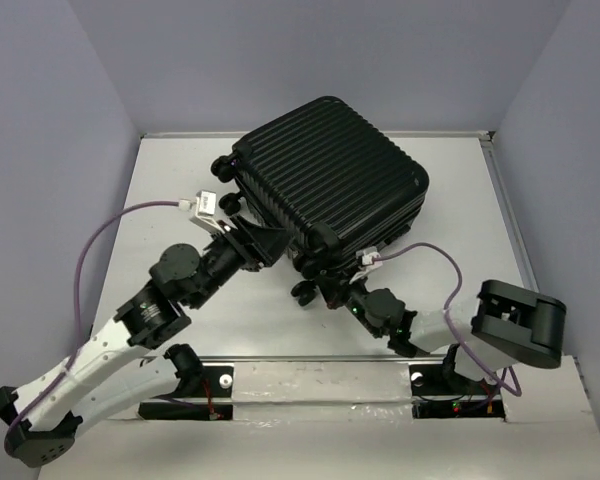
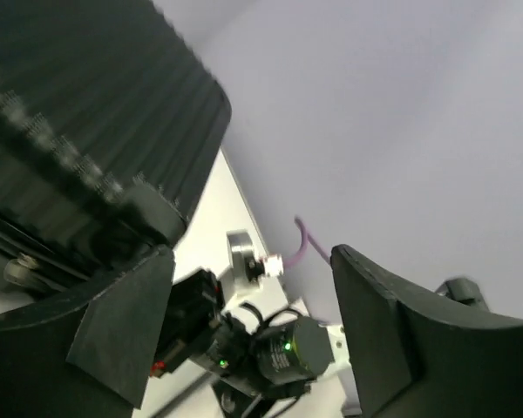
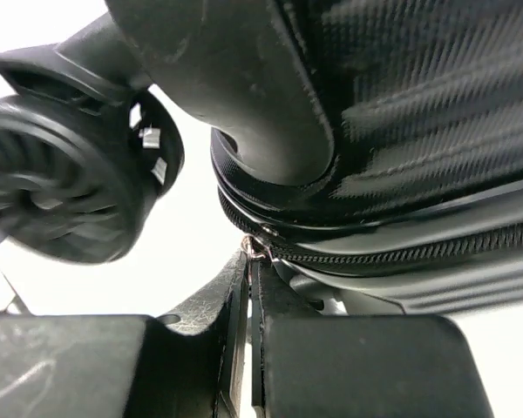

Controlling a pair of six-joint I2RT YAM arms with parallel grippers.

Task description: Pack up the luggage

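**Left gripper [image 1: 260, 240] spread, right gripper [image 3: 253, 279] pressed closed at the luggage [image 1: 330, 175] zipper**

Item 1, left gripper. Fingers [image 2: 113, 340] stand wide apart with nothing between them. It sits at the luggage's near wheel corner, just beside the ribbed shell. Whether it touches the shell cannot be told.

Item 2, right gripper. Fingers are pressed together, leaving only a thin seam. It is tucked under the luggage's edge on the side facing the arm bases, just beside a caster wheel [image 3: 61, 192]. The small metal zipper pull [image 3: 255, 247] sits right at the top of the seam. Whether it is pinched between the tips cannot be told.

Item 3, luggage. Black hard shell with a ribbed face upward. It lies flat on the white table [image 1: 460, 200], turned at an angle, with its wheels on the edge toward the arms. The zipper [image 3: 401, 252] along the visible stretch of that edge is closed.

Item 4, right arm [image 2: 279, 348]. In the left wrist view it shows between the spread fingers, below the luggage's corner, with a green light lit.

Item 5, purple cable [image 1: 100, 235]. It loops out to the left of the luggage, well apart from it, and runs along the left arm.
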